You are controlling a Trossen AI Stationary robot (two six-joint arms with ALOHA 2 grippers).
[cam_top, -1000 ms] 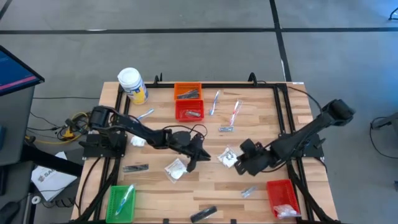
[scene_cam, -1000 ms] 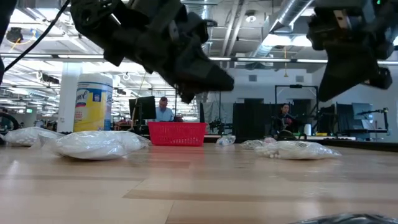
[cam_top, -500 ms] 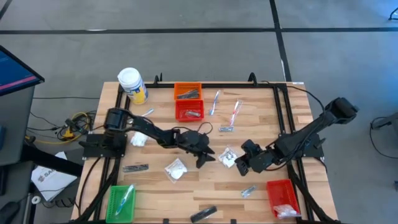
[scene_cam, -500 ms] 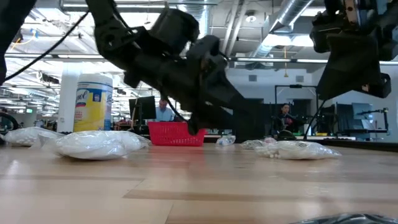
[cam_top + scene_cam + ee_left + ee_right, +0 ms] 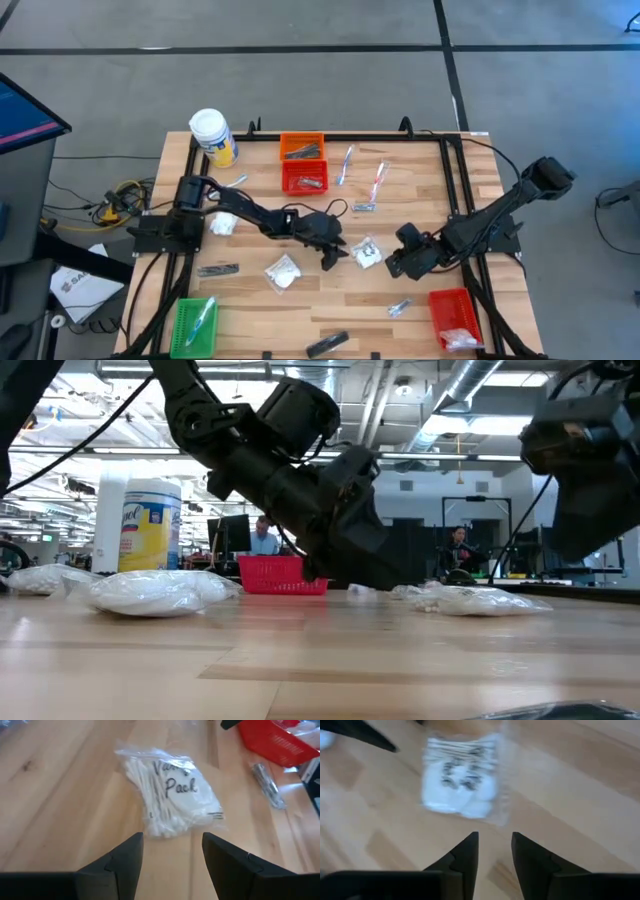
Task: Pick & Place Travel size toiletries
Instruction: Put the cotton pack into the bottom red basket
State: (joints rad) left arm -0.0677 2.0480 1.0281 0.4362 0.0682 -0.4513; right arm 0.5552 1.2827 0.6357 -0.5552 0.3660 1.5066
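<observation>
Facing: clear cotton-swab packet (image 5: 172, 790), flat on tabletop (image 5: 60, 795), just ahead of parted left fingers (image 5: 125, 857).
Right fingers (image 5: 465, 852): slightly parted, empty, near it.
Handling: light, crinkly, slippery; pinch bulging middle.

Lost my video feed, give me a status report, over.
Left gripper open, empty, facing swab packet. Right gripper open, empty, facing it from the other side. Packet flat on table, untouched. Both arms crowd one packet.

Bright even overhead light, soft shadows, right wrist view motion-blurred, low view foreground out of focus
</observation>
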